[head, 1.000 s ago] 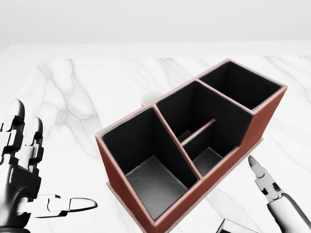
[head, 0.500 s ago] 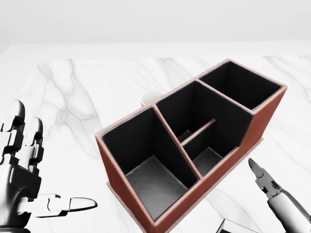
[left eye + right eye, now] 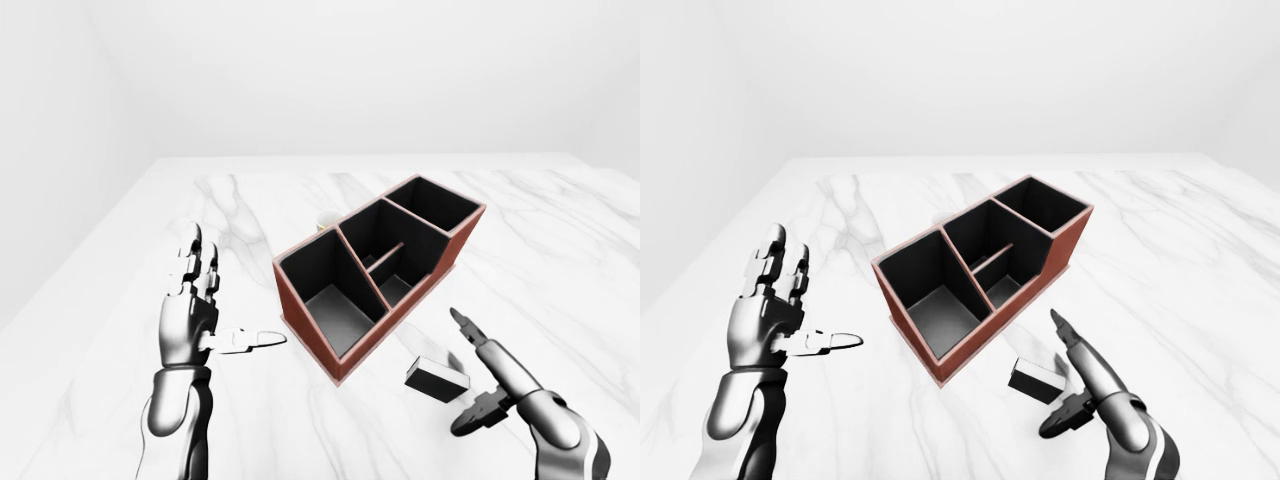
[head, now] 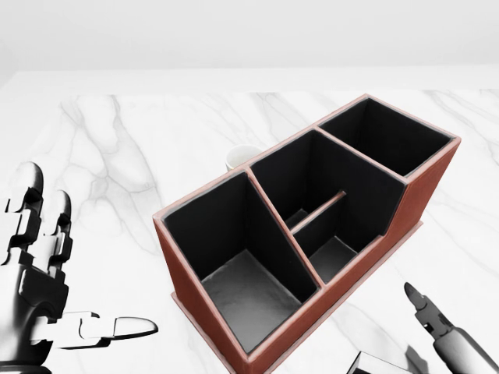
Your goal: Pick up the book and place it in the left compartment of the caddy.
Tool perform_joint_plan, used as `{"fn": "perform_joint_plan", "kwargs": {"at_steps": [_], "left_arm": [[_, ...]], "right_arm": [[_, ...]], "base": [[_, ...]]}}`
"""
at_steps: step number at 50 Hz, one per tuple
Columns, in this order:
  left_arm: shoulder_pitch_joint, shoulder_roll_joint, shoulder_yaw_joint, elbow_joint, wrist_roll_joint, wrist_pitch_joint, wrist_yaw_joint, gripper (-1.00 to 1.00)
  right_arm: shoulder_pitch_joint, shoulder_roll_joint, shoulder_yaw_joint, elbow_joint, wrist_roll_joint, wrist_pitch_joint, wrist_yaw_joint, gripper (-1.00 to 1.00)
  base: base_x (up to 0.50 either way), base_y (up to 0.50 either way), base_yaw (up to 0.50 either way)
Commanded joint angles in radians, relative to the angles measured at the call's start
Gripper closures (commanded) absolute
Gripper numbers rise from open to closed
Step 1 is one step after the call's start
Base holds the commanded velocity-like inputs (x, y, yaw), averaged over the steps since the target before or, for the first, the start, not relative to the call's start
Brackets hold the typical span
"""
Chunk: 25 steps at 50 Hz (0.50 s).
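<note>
Your right hand (image 3: 478,372) hangs spread wide beside the book (image 3: 436,379), gripping nothing. The book stands upright on the marble table (image 3: 560,260), just below the caddy (image 3: 375,270) (all compartments dark and bare). Your left hand (image 3: 195,310) stands upright, fingers splayed, empty, left of the caddy.

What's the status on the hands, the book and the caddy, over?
Left hand open, idle. Right hand open beside the book, not gripping. Book on the table. Caddy left compartment empty, nothing blocking.
</note>
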Motion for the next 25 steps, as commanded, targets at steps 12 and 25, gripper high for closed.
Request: {"fn": "perform_joint_plan", "kwargs": {"at_steps": [12, 25], "left_arm": [[-0.002, 0.001, 0.0, 0.006, 0.001, 0.0, 0.001, -1.0], [-0.002, 0.0, -0.006, 0.012, 0.006, 0.0, 0.004, -1.0]], "right_arm": [[-0.028, -0.027, 0.001, 0.065, -0.039, 0.0, 0.0, -1.0], [-0.041, -0.042, 0.035, 0.086, -0.065, 0.0, 0.0, -1.0]], "base": [[0.0, 0.0, 0.0], [0.0, 0.0, 0.0]]}}
